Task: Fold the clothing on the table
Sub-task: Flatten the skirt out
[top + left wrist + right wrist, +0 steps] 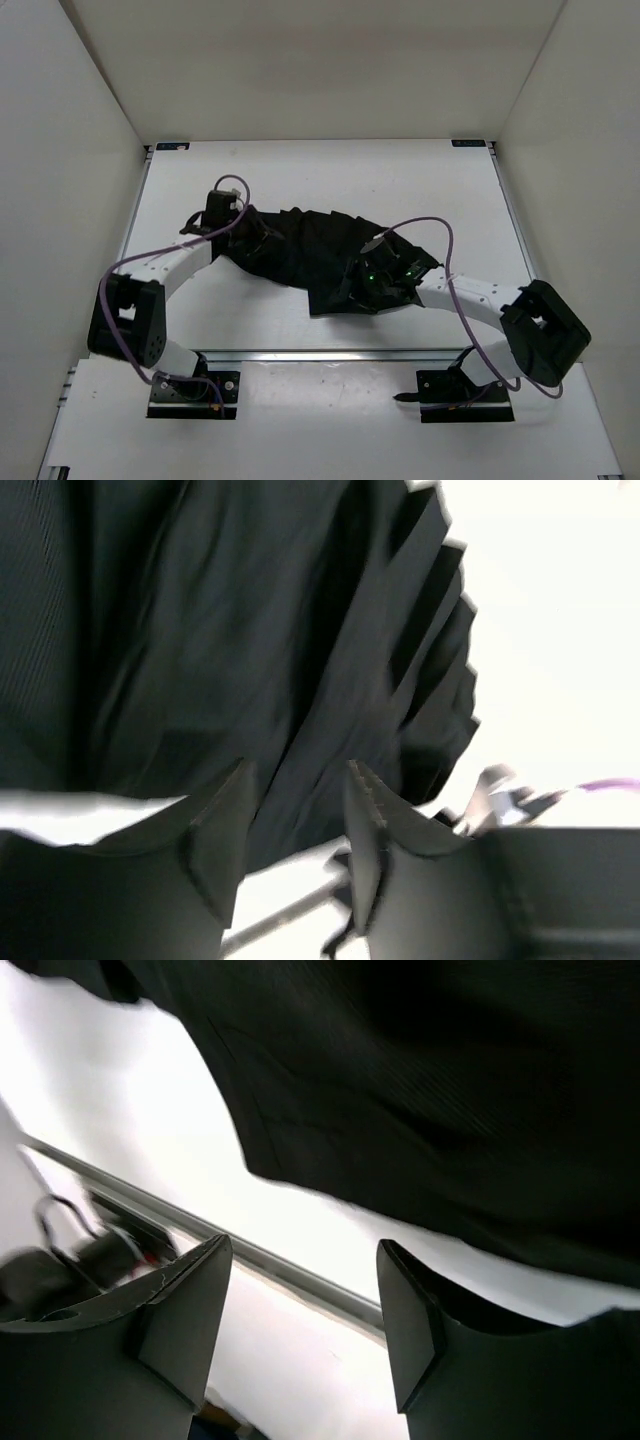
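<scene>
The black pleated clothing (310, 250) lies bunched in the middle of the white table (400, 180). My left gripper (252, 236) hovers over the garment's left end. In the left wrist view this gripper (297, 805) is open, with pleats (250, 650) spread beyond the fingers and nothing pinched between them. My right gripper (362, 284) is over the garment's near right edge. It (300, 1305) stands open in the right wrist view, the gap showing only bare table, while the cloth (450, 1100) hangs just past the fingertips.
White walls (70, 150) enclose the table on three sides. A metal rail (330, 355) runs along the near edge, also visible in the right wrist view as a rail (250, 1255). Purple cables (440, 235) loop over both arms.
</scene>
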Motion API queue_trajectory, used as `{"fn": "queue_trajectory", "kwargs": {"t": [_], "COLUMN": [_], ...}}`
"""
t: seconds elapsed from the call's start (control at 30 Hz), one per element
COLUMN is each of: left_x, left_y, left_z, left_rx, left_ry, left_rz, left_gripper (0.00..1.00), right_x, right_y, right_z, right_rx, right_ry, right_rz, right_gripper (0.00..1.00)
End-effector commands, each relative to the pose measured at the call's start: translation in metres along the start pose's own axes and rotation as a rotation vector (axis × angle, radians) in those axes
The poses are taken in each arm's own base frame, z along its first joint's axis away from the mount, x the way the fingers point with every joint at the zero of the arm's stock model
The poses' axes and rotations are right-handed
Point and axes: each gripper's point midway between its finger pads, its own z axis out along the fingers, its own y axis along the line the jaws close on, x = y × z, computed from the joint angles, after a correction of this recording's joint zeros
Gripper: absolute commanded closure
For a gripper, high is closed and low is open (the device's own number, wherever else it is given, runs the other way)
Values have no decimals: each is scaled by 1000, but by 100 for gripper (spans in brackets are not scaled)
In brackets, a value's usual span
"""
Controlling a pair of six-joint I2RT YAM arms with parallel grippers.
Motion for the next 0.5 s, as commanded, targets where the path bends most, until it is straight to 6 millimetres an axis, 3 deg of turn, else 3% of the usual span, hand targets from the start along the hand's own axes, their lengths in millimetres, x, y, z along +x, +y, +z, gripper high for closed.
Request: {"fn": "queue_trajectory", "kwargs": {"t": [0.0,0.1,0.23,0.4,0.47], "left_x": [-43,-61,-65,-74,-64], "left_y": [-29,-43,-40,-26,-12], "left_z": [5,21,49,79,94], "left_rx": [4,-17,-65,-159,-211], "left_ry": [-91,-80,-43,6,56], "left_rz": [43,42,20,-1,2], "left_gripper": [46,48,47,46,43], "right_x": [-8,-14,-19,-23,-23], "right_y": [30,24,22,13,5], "right_z": [19,33,44,53,55], "right_rx": [-116,-87,-77,-65,-57], "right_ry": [-42,-58,-66,-65,-68], "right_rz": [168,213,249,319,324], "right_gripper": [43,43,43,44,44]}}
